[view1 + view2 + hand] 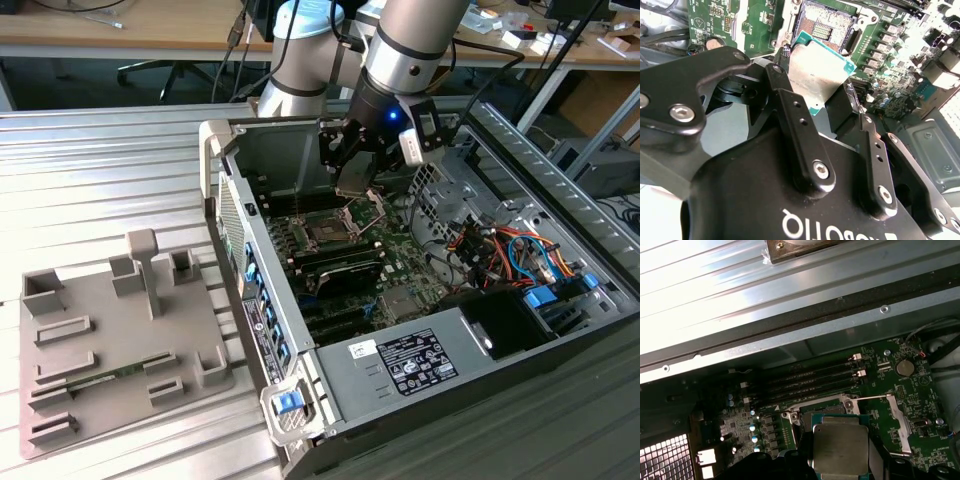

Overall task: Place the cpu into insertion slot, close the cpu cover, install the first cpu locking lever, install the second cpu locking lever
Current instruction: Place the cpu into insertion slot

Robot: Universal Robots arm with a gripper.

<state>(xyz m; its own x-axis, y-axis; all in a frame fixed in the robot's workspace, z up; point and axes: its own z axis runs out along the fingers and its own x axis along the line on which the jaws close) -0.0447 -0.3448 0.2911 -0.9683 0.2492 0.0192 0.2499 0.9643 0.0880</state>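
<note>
One cpu (817, 70) — dull silver face, teal rim | end effector (812, 89) closed on it | near insertion slot (827, 27)

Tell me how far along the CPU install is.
Done: the cpu is picked up, pinched in the gripper. In hand: it hangs tilted just above the uncovered insertion slot, not seated. Left: seating it, closing the open cpu cover and locking it down.
</note>
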